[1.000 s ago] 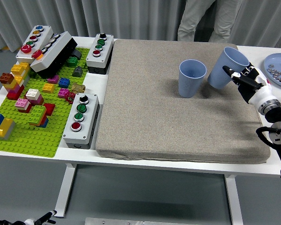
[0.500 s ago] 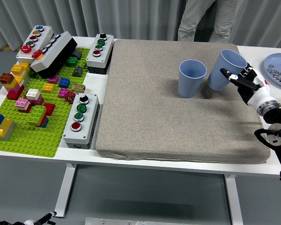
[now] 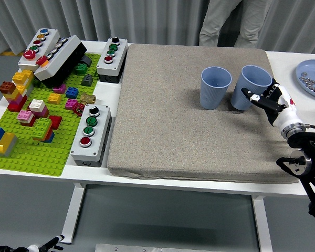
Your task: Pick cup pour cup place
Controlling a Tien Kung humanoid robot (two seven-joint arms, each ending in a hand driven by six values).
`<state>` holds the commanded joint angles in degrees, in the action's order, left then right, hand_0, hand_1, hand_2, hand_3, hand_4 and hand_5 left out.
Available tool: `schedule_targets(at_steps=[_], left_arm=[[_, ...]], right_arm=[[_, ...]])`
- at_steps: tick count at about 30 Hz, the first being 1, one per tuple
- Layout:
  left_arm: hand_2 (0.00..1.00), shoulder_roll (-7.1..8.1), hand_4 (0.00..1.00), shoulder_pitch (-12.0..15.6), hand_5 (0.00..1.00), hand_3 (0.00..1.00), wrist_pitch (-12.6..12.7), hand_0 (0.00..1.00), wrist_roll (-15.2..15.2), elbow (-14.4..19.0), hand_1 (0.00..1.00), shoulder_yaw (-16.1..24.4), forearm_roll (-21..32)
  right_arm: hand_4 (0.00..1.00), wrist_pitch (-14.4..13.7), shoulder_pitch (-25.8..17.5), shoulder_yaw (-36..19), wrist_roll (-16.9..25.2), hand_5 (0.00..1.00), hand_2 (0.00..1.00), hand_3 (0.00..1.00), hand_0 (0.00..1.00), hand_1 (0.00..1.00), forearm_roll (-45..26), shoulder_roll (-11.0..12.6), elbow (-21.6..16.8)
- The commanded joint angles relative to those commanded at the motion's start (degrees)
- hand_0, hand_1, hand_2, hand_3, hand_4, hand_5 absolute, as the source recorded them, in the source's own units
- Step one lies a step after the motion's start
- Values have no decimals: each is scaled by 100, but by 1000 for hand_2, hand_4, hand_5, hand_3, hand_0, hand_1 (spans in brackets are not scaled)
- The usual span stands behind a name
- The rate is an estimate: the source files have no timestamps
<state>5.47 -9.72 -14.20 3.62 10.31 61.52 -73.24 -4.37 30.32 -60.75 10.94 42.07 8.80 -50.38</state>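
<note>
One light blue cup stands on the grey mat (image 3: pixel 189 131), another is held just above it. The left cup (image 3: pixel 216 87) is upright, alone and looks empty. Just to its right, the second cup (image 3: pixel 248 83) is nearly upright with its base just above the mat. My right hand (image 3: pixel 263 97) comes in from the right edge and is curled around this cup's right and front side, thumb across the front. The two cups are close together, with a narrow gap between them. My left gripper just shows at the bottom left edge.
A blue plate (image 3: pixel 305 72) with small items sits at the far right edge. Left of the mat are button boxes (image 3: pixel 91 132) (image 3: pixel 112 59) and a green baseplate (image 3: pixel 31 149) with coloured bricks. A person's legs (image 3: pixel 228 21) show beyond the far edge.
The right cup was held raised and tilted away from the left cup; now it has come down to just above the mat and turned nearly upright. My right hand moved down and nearer with it.
</note>
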Motion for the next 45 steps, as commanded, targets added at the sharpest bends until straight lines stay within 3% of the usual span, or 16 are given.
schedule_targets(at_steps=[8,18,19,24,25,30,31,36,37,45], left_arm=[[872,-1,641,-18,998,800,-5,834,3,0,842,2,-11],[871,-3,640,-10,998,800,-3,834,3,0,842,13,-16],[870,-3,641,-10,998,800,-2,833,2,0,841,12,-16],[870,-2,641,-11,998,800,-3,833,3,0,841,15,-20],[870,-3,641,-9,998,799,-3,834,3,0,841,20,-24],[870,-2,641,4,998,799,-3,834,4,0,841,13,-17],[870,-2,641,5,998,798,-2,835,4,0,841,12,-16],[870,-2,641,24,998,798,-1,835,2,0,841,-1,-5],[870,-1,641,26,998,799,-1,834,2,0,841,-7,-1],[870,0,642,35,998,798,-2,835,3,0,841,-12,-2]], right_arm=[[564,-140,-22,252,368,2,539,547,815,680,36,-12,274],[564,-125,-28,306,397,2,539,549,811,682,261,-12,299],[573,-103,-29,291,384,2,628,692,818,747,301,-11,281],[573,-5,-22,263,317,2,628,692,818,747,480,1,229],[616,55,-25,234,277,2,695,783,831,785,531,1,215],[616,178,-27,193,204,2,695,783,831,785,616,7,203],[722,182,-28,191,201,25,847,891,880,850,620,8,202],[722,213,-34,159,177,25,847,891,880,850,657,9,195],[722,227,-32,146,166,13,930,916,900,883,689,11,191],[737,335,-14,91,83,17,948,926,911,892,851,43,195]])
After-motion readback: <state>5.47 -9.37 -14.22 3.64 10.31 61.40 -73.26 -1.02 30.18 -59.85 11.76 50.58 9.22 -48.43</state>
